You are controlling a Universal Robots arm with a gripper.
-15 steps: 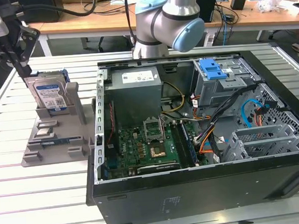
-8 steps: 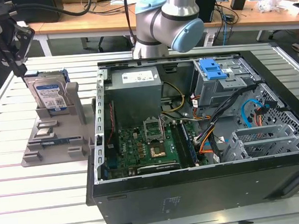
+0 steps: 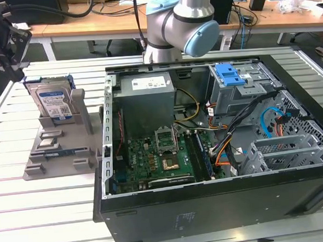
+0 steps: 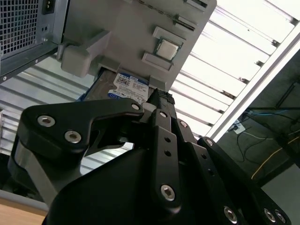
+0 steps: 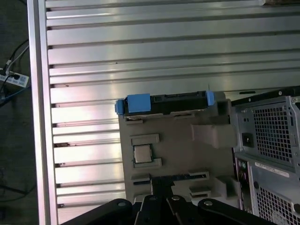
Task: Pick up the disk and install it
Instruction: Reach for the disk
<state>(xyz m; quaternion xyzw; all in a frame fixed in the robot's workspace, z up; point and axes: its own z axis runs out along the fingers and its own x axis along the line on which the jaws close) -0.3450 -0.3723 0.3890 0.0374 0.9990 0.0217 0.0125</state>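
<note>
The disk stands upright on its edge in a slot of the grey holder. The holder lies on the slatted table just beside the open computer case, outside the wall nearest the power supply. The gripper hangs above the holder, outside the case and apart from the disk, its jaws pressed together on nothing. Inside the case, the blue latch sits towards the side away from the holder
</note>
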